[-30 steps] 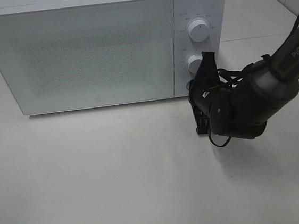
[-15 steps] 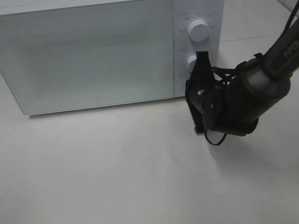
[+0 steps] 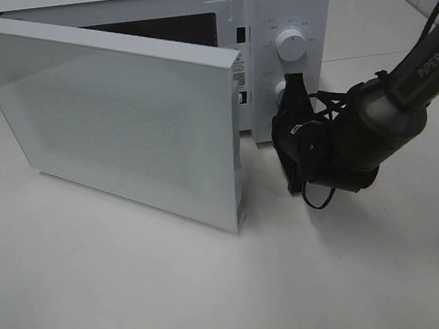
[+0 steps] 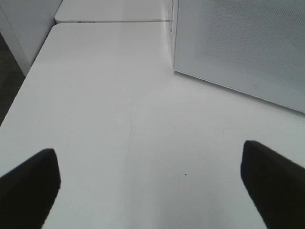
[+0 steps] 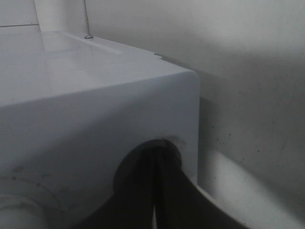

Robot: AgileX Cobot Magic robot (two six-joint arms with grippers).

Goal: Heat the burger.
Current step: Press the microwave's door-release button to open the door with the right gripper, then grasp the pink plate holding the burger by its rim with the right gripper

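Microwave door (image 3: 120, 120) stands swung open on the white surface (image 3: 139, 299) as the right pincer (image 3: 295, 84), jaws shut together, rests tip-first against the oven's control panel (image 3: 302, 14), the left pincer (image 4: 152, 176) spread wide above the surface near the door, the burger out of sight in every view.

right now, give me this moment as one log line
door: open | right pincer: shut, at microwave panel | left pincer: open, over table | burger: not in view

The microwave (image 3: 285, 4) is white, its door (image 3: 120, 120) speckled with a fine grey dot pattern. The table (image 3: 139, 299) is white. The arm (image 3: 373, 129) at three o'clock is black.
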